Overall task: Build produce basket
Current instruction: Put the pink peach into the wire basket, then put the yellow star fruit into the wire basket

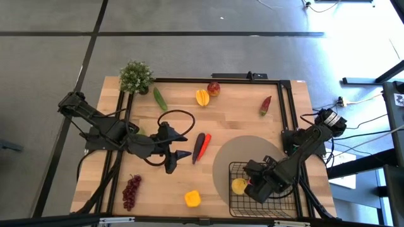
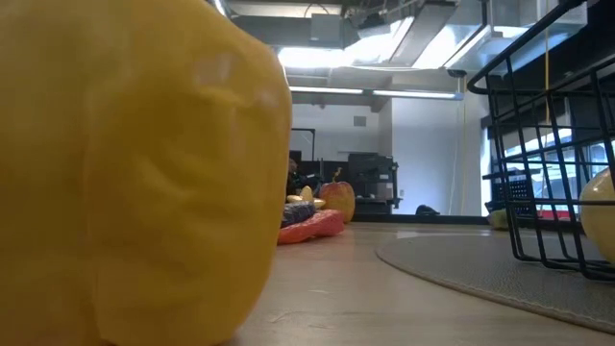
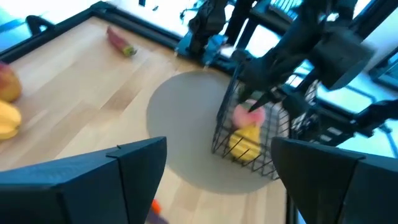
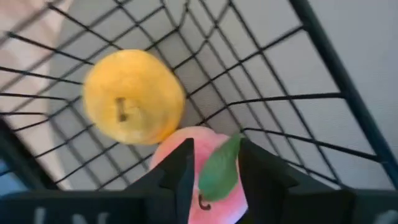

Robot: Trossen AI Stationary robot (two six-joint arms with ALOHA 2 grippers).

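Robotics lab or workshop: wooden table point(image 1: 240, 120) framed in black rails, grey concrete floor point(image 1: 189, 38) around it, exposed ceiling lights point(image 2: 384, 38) beyond the table.

The right gripper point(image 1: 252, 186) reaches into the basket point(image 1: 235, 203) beside a yellow fruit point(image 1: 239, 185).

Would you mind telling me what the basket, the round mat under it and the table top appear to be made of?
The basket looks like black-coated metal wire, with a thin open grid. The round mat seems grey felt or fabric, matte and flat. The table top looks like pale wood planks with visible grain lines.
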